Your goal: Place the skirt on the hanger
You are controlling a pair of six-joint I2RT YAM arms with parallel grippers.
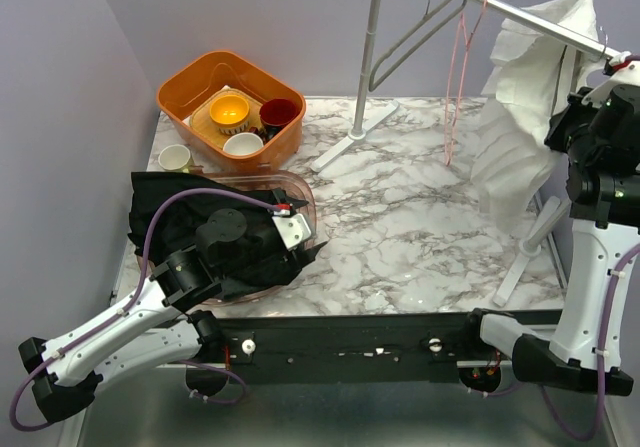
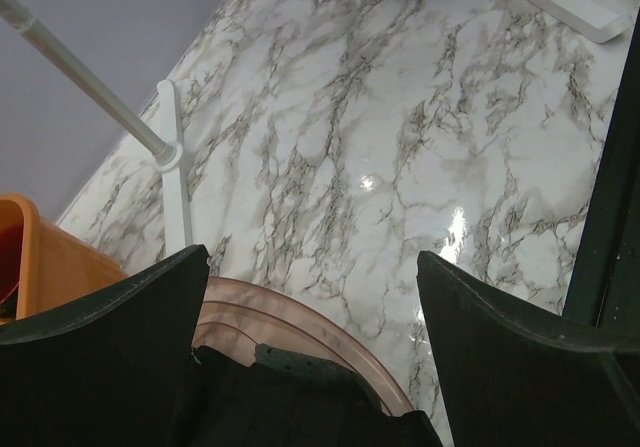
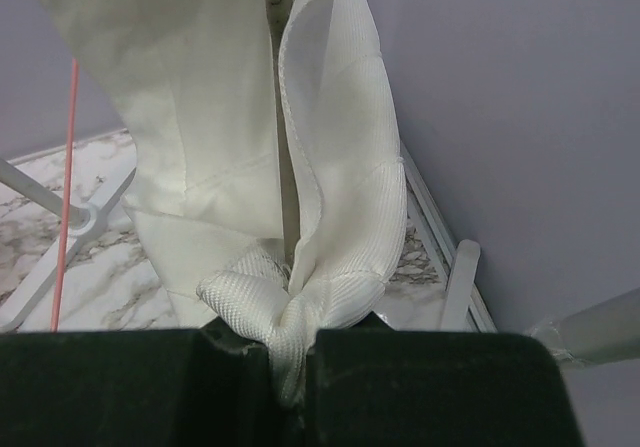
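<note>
Pinching a bunched fold of the white skirt between fingers drawn narrow, the right tool holds the garment high at the far right of the bench. The fabric hangs in folds from the right end of the clothes rail. A pink hanger and a grey hanger hang further left on the same rail, apart from the skirt. At the near left, the left tool stands wide, gripping nothing, just above a black cloth heaped in a clear pink tub. An orange basin of bowls sits beyond it.
</note>
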